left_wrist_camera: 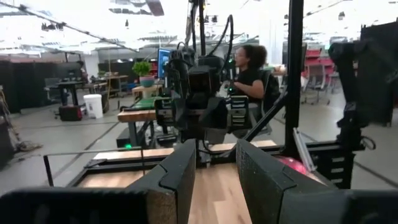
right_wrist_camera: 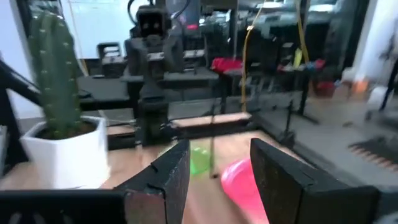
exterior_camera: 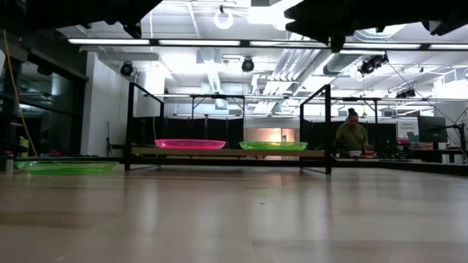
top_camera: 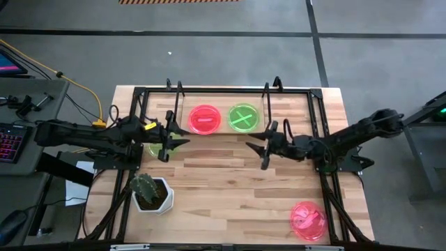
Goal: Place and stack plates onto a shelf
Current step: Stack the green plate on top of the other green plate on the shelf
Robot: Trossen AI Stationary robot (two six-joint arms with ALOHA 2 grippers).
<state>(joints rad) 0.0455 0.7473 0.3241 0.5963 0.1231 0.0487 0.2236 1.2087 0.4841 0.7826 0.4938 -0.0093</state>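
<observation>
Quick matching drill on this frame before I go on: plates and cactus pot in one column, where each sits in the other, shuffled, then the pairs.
Things:
1. pink-red round translucent plastic plate with a strip inside
2. neon green round translucent plastic plate with a cross inside
3. pink-red round plate near the table's corner
4. white pot with the cactus

Places:
A. on the bare tabletop, on the right arm's side
B. on the light-wood shelf, right of its neighbour
C. on the tabletop, on the left arm's side
D. on the shelf, left of its neighbour

Pairs: 1-D, 2-B, 3-A, 4-C
</observation>
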